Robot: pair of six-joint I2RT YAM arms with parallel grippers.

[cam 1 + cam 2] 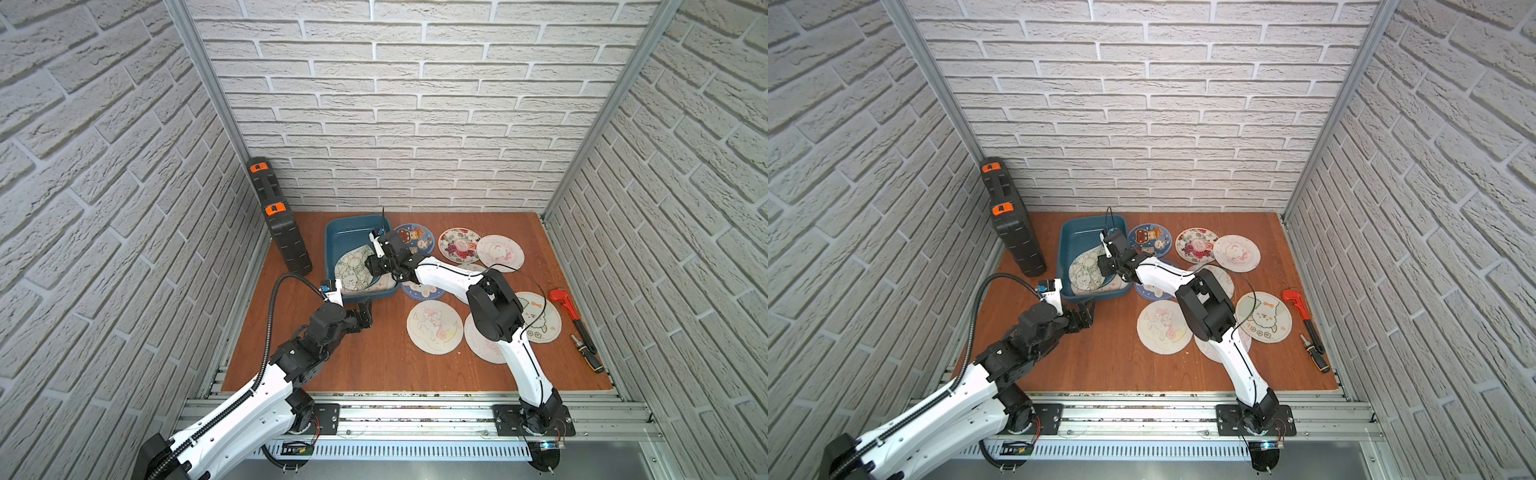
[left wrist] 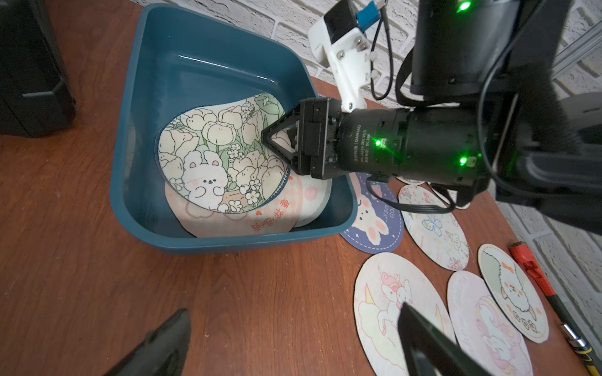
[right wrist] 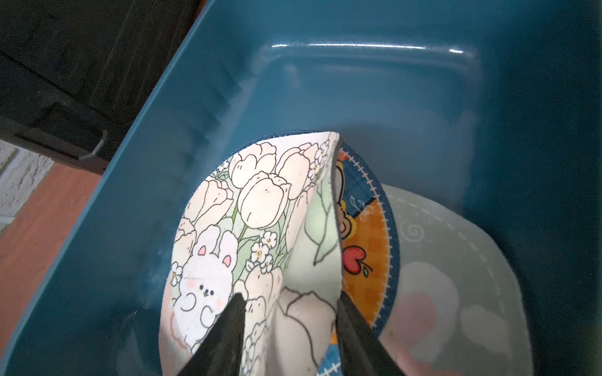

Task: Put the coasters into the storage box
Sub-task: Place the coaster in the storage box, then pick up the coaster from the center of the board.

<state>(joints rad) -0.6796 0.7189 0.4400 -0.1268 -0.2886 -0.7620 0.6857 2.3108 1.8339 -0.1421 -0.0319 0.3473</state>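
The teal storage box [image 1: 332, 232] [image 1: 1065, 237] stands at the back left of the wooden floor. Inside it, a tulip-and-bunny coaster [image 2: 208, 153] [image 3: 260, 201] lies bowed on top of a pink coaster [image 2: 241, 218] and a dark-blue and orange one [image 3: 365, 228]. My right gripper [image 1: 370, 266] [image 3: 288, 294] reaches into the box with its fingers apart on either side of the tulip coaster's fold. Several more coasters lie flat right of the box, among them a unicorn one [image 1: 434, 328] and a sheep one [image 1: 540, 318]. My left gripper [image 1: 365, 313] [image 2: 294, 307] hovers wide open in front of the box, holding nothing.
A tall black case with orange latches [image 1: 280, 220] leans against the left wall beside the box. A red wrench [image 1: 565, 305] and a screwdriver [image 1: 586, 353] lie by the right wall. Brick walls close in three sides.
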